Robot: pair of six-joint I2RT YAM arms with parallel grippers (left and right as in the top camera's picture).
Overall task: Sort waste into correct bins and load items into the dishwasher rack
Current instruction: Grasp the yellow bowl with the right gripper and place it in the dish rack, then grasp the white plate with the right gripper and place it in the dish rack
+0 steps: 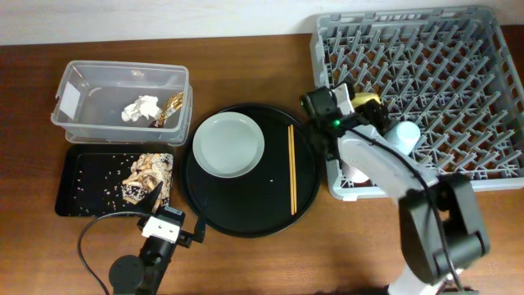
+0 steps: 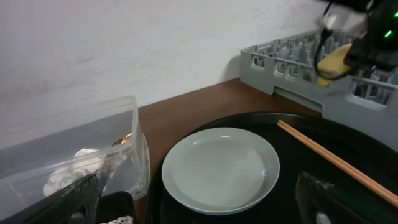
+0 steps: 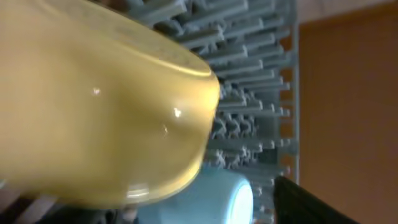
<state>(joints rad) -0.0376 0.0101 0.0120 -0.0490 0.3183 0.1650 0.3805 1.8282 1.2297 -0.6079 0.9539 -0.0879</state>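
Blurred, cropped by frame edges: yellow bowl (image 3: 106, 106).

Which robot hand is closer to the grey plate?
Left. The left gripper sits open just beside the plate; the right gripper is farther off, having just let go of the yellow bowl in the dishwasher rack.

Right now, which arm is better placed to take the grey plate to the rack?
Left. The left gripper is open, empty and faces the plate from nearby. The right gripper has just let go of the yellow bowl in the dishwasher rack.
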